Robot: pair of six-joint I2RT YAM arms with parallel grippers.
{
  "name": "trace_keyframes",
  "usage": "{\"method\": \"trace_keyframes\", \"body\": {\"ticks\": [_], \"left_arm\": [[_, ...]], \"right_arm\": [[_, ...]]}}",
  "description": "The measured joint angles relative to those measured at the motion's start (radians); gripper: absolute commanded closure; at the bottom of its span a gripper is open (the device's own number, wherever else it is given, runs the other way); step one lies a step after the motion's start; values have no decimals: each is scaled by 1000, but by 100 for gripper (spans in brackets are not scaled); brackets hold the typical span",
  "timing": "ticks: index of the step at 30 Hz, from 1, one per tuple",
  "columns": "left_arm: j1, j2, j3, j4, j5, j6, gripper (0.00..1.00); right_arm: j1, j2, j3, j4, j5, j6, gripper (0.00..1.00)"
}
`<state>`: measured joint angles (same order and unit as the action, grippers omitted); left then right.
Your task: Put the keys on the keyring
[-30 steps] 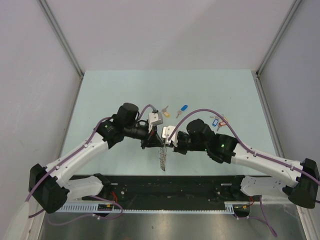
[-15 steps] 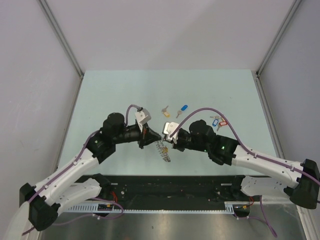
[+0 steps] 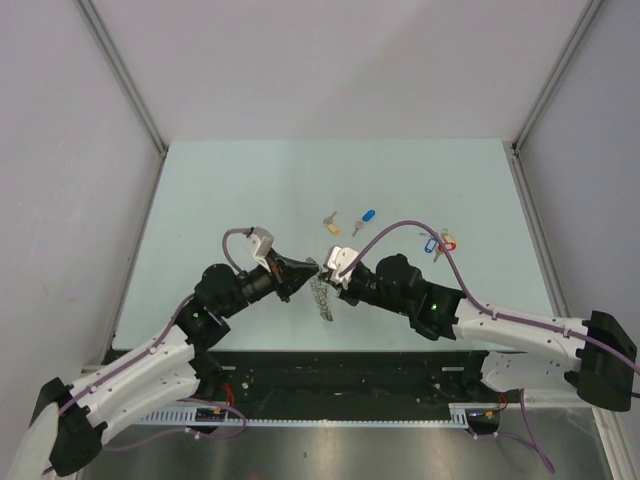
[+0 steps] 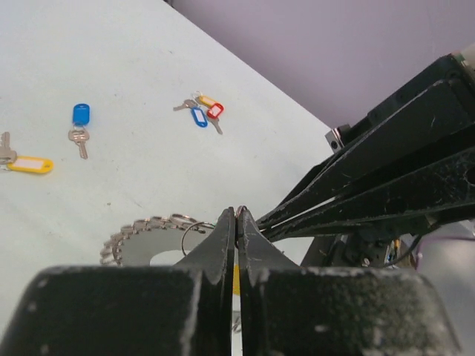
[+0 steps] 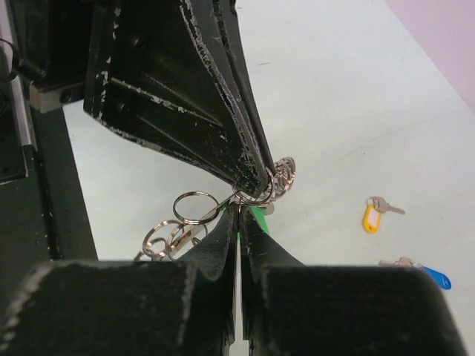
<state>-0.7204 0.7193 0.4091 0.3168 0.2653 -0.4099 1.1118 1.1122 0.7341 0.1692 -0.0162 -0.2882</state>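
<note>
Two black pincers meet tip to tip above a pale green counter [image 3: 220,200]. The left pincer [image 3: 312,268] is clamped shut on the thin wire of a large keyring [image 3: 322,296] strung with small silver rings, which hangs just below both tips. The right pincer [image 3: 326,268] is fully closed at the same wire. A green-tagged key [image 5: 257,216] sits at its tips, but I cannot tell whether it is pinched. Beyond the pincers, well apart, lie a yellow-tagged key [image 3: 331,221], a blue-tagged key [image 3: 366,215] and a small bunch of tagged keys [image 3: 438,243].
</note>
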Motion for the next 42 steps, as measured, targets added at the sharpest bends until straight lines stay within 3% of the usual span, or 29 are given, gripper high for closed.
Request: {"method": "trace_keyframes", "body": {"ticks": [9,10,12,17,22,27,34,42], "left_arm": [[-185,40,-132,317,-372,-61,98],[-200,42,-139,339,-401,-61,94],[-209,44,-140,354,-427,-61,75],[-205,6,-113,304,-435,-33,58],[-76,-56,-3,142,-296,26,50],[97,38,203,-90,1,132,46],[116,311,493,-468,298,260,50],[117,430,583,-710,396,260,53]], "right_arm": [[20,43,-18,96,97,7,100],[22,43,-18,100,103,0,100],[22,43,-18,108,109,-11,100],[-21,27,-19,56,68,-45,100],[-61,-10,-15,-60,9,-93,100],[-67,-12,33,-172,-37,-140,100],[-66,-11,84,-257,-50,-183,100],[-54,-9,92,-294,-47,-198,100]]}}
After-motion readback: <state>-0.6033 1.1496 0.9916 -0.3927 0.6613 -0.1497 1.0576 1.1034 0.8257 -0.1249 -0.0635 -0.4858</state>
